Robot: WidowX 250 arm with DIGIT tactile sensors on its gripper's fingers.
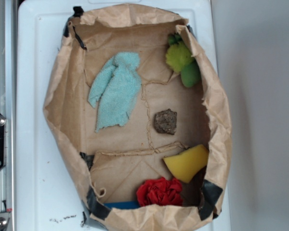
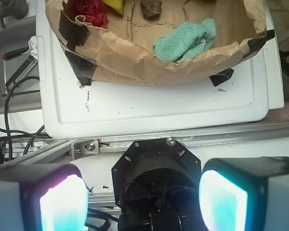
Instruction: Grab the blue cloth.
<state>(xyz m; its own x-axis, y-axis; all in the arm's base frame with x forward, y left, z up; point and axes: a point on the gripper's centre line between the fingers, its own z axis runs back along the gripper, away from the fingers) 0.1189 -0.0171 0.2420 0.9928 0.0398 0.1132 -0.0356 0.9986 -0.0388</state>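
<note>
Jaws parked outside the bag, blue cloth untouched inside it.

Exterior view: the blue cloth (image 1: 116, 90) lies loosely crumpled on the floor of an opened-out brown paper bag (image 1: 58, 101) that rests on a white tray (image 1: 31, 62). It sits in the bag's upper-left part, well apart from a brown rock-like lump (image 1: 165, 121), a green plush toy (image 1: 182, 60), a yellow wedge (image 1: 187, 162) and a red ruffled ball (image 1: 159, 191). The bag's raised walls likely serve to corral the items. No arm shows here. Wrist view: the gripper (image 2: 143, 202) hangs outside the bag, over the rail beside the tray, jaws spread wide and holding nothing, the cloth far ahead. An embossed mark on the tray is too faint to read.
</note>
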